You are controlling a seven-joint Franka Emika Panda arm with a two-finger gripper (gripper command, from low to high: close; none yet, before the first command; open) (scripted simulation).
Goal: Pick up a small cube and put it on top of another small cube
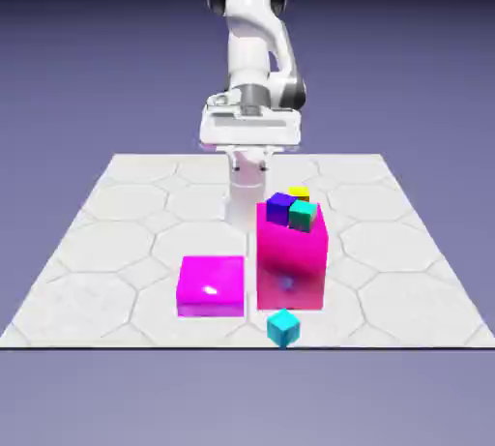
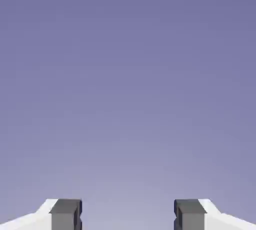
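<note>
The small cyan cube [image 1: 282, 327] sits on the table near its front edge, just in front of the tall magenta block [image 1: 292, 265]. My gripper [image 1: 249, 133] is raised well above the table at the far side, far from the cube. In the hand view the gripper [image 2: 127, 215] is open: one grey fingertip [image 2: 66, 214] and the other stand wide apart with only the blue-violet backdrop between them. No cube shows in the hand view.
On top of the tall magenta block rest a dark blue cube [image 1: 279, 206] and a teal-green cube [image 1: 303, 216]; a yellow cube is behind the block. A low magenta block [image 1: 211, 285] lies to the exterior view's left of it on the tiled table [image 1: 116, 241].
</note>
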